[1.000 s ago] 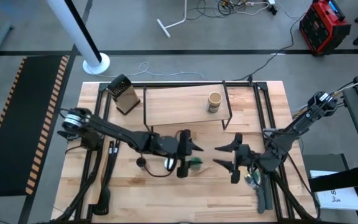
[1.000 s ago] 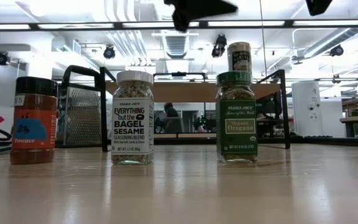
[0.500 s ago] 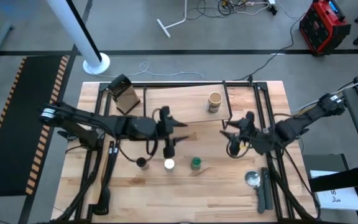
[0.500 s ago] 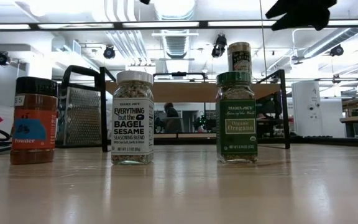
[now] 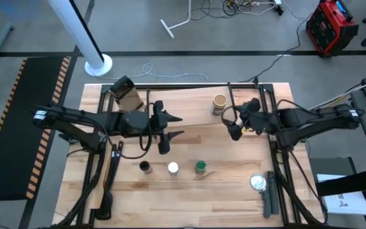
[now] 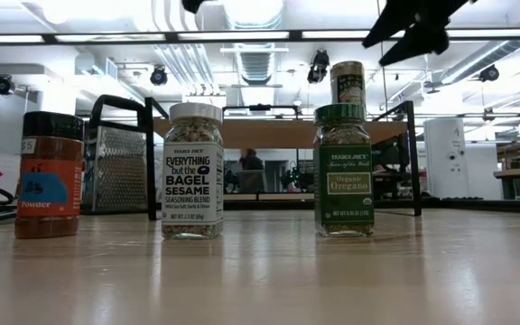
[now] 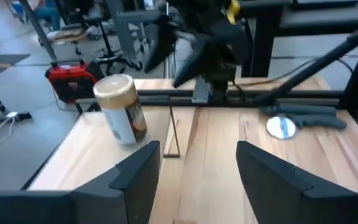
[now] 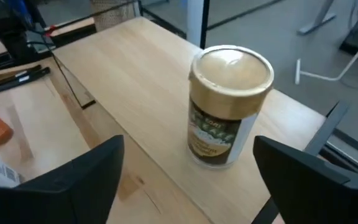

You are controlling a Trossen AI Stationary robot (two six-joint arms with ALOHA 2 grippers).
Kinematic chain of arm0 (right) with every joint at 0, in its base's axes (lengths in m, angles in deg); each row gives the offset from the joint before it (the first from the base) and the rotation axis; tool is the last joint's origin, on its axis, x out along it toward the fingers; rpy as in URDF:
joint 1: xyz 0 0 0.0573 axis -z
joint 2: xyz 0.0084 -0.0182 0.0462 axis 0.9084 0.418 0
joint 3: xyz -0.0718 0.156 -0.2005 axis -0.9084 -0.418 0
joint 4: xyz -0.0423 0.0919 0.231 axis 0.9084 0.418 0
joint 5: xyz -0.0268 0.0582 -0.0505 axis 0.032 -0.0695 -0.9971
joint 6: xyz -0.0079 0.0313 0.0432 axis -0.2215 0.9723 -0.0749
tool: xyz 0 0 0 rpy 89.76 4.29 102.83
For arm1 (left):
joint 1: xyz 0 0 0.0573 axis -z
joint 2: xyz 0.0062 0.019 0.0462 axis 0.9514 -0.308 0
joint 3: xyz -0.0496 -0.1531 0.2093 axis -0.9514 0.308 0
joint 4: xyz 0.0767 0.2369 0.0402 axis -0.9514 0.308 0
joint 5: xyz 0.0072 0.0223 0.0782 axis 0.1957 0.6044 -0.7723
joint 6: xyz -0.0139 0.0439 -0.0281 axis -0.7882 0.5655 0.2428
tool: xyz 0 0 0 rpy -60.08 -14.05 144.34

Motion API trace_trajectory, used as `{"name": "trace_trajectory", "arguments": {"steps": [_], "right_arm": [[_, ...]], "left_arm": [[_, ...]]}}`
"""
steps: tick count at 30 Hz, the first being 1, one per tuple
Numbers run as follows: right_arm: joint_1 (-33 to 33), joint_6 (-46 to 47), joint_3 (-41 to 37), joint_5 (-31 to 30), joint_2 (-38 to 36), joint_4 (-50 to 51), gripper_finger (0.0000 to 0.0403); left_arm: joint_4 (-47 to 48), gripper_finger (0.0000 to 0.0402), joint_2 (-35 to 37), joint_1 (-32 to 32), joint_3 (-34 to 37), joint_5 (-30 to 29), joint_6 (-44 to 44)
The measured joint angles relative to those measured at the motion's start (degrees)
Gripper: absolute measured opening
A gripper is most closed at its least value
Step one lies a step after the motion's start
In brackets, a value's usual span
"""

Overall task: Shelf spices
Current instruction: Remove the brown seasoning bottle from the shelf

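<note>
1. The shelf point(image 5: 189, 117), a light board on thin black legs, stands at the far middle of the table and serves as the landmark here.
2. The tan-lidded jar point(image 5: 219, 104) stands upright on the shelf board, toward its right end; the right wrist view shows it alone on the wood point(image 8: 227, 106).
3. The right gripper point(image 5: 236, 124) hovers above the shelf's right end, just beside the tan-lidded jar and apart from it; its fingers are spread wide and hold nothing.
4. The left gripper point(image 5: 170, 125) hovers over the shelf's left half, well apart from the tan-lidded jar; its two fingers point(image 7: 135, 177) stand apart with nothing between them.
5. In front of the shelf, on the bare tabletop, three jars stand upright in a row: the dark-lidded jar point(image 5: 145, 167), the white-lidded jar point(image 5: 173, 168) and the green-lidded jar point(image 5: 199, 167).
6. In the low view they read, left to right, as an orange-labelled jar point(image 6: 50, 174), a sesame seasoning blend point(image 6: 193, 170) and oregano point(image 6: 343, 169).
7. A metal grater point(image 5: 126, 95) stands at the shelf's left end; whether it touches the frame is hard to tell.
8. A round silver disc point(image 5: 257, 183) lies in front of the shelf's right end, beyond the jar row.
</note>
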Motion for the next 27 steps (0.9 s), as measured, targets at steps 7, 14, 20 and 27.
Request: {"name": "trace_trajectory", "arguments": {"steps": [7, 14, 20, 27], "right_arm": [[10.05, -5.37, 0.5, 7.5, 3.24, -0.28, 0.0345], [16.25, -9.14, 4.94, 14.71, 8.38, -0.28, 0.0346], [19.64, -11.49, 11.96, 18.22, 15.03, 2.46, 0.0346], [22.05, -11.87, 21.48, 21.71, 22.64, 12.16, 0.0346]], "left_arm": [[-7.26, 0.0193, 2.32, -1.62, 4.23, -0.43, 0.02], [-4.43, 0.0203, 5.96, -3.32, 4.23, -0.49, -0.64], [-3.22, 0.0213, 7.33, -3.26, 4.65, -0.44, -1.07], [-0.29, 0.0213, 8.36, -3.25, 4.65, -0.44, -1.42]]}}
